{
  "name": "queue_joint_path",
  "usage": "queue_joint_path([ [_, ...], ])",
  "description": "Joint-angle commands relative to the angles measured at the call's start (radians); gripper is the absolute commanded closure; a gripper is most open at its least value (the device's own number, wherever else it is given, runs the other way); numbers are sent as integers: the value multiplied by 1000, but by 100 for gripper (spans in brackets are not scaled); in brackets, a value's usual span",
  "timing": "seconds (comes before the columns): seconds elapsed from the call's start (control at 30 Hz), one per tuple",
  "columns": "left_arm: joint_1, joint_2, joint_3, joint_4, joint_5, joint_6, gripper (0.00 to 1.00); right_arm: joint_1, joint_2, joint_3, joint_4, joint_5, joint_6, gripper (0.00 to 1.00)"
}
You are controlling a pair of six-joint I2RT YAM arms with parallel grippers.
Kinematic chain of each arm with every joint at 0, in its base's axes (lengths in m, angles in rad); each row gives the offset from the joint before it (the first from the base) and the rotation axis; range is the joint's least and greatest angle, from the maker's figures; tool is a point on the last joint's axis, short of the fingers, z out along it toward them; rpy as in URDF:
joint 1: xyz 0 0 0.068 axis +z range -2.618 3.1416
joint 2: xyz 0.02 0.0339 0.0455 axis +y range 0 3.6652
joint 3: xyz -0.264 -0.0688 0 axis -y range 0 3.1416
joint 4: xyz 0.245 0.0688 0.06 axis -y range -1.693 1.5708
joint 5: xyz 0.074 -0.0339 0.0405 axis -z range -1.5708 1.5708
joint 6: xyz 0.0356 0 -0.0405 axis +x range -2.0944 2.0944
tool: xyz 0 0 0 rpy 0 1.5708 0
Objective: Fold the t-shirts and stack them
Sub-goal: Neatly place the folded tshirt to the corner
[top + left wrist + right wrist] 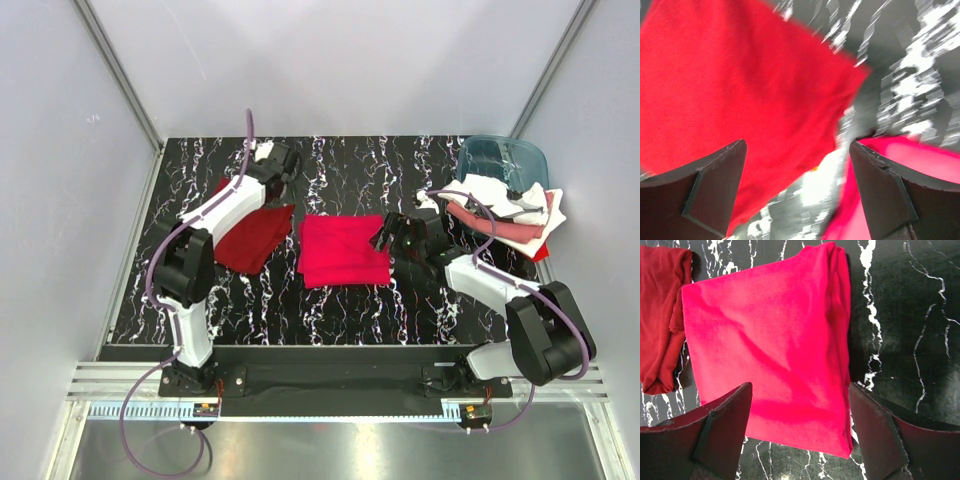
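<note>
A folded bright crimson t-shirt (343,250) (775,350) lies flat mid-table. Left of it is a darker red t-shirt (255,236) (740,90) (660,315), loosely folded. More t-shirts are heaped at the right: a white one with dark marks (503,194) on top, salmon pink (495,224) and red (541,251) beneath. My left gripper (284,168) (797,145) hovers open above the dark red shirt's far corner, holding nothing; its view is blurred. My right gripper (384,234) (800,387) stands open over the crimson shirt's right edge, nothing between its fingers.
A translucent blue-teal tub (503,158) sits at the back right behind the heap. The black marbled tabletop (330,310) is walled by pale panels at the back and sides. A metal rail (330,380) runs along the near edge.
</note>
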Motion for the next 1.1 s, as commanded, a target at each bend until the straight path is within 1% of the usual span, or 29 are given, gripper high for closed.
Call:
queue_joint_path([
  [0.0,-70,6,-42,-40,-172,127,12,1,-41,-15,29,41,7,16],
  [0.07,-90,22,-42,-39,-212,147,13,1,-35,-12,23,50,1,16],
  [0.17,-107,72,-23,-67,-236,172,13,2,-32,-10,19,55,0,16],
  [0.27,-118,96,-46,-38,-204,213,11,1,-34,-12,19,59,-4,16],
  [0.33,-118,112,-58,-7,-152,248,10,2,-32,-12,17,61,-5,16],
  [0.4,-118,148,-22,-39,-154,239,11,-1,-32,-12,16,64,-5,16],
  [0.43,-118,162,-6,-58,-161,235,12,1,-32,-12,14,65,-7,16],
  [0.5,-116,202,27,-113,-175,215,20,1,-35,-14,14,70,-7,16],
  [0.57,-113,223,38,-150,-177,201,25,2,-35,-14,11,74,-5,16],
  [0.6,-113,237,43,-162,-164,187,29,2,-34,-14,6,82,-7,16],
  [0.67,-113,250,43,-177,-145,177,34,-1,-30,-10,-4,99,-4,16],
  [0.73,-113,250,28,-179,-129,166,36,-1,-29,-7,-15,108,-2,16],
  [0.77,-113,251,24,-178,-126,164,47,-2,-29,-7,-18,110,3,16],
  [0.87,-113,237,15,-168,-94,160,66,-5,-37,-14,-20,117,4,16],
  [0.9,-113,231,11,-164,-56,161,77,-8,-38,-15,-21,121,6,16],
  [0.97,-113,211,-11,-127,4,158,91,-10,-34,-14,-33,142,13,16],
  [1.0,-113,205,-20,-109,86,154,100,-11,-29,-10,-41,150,18,16],
  [1.07,-112,179,-57,-37,179,138,100,-21,-3,3,-58,157,30,16],
])
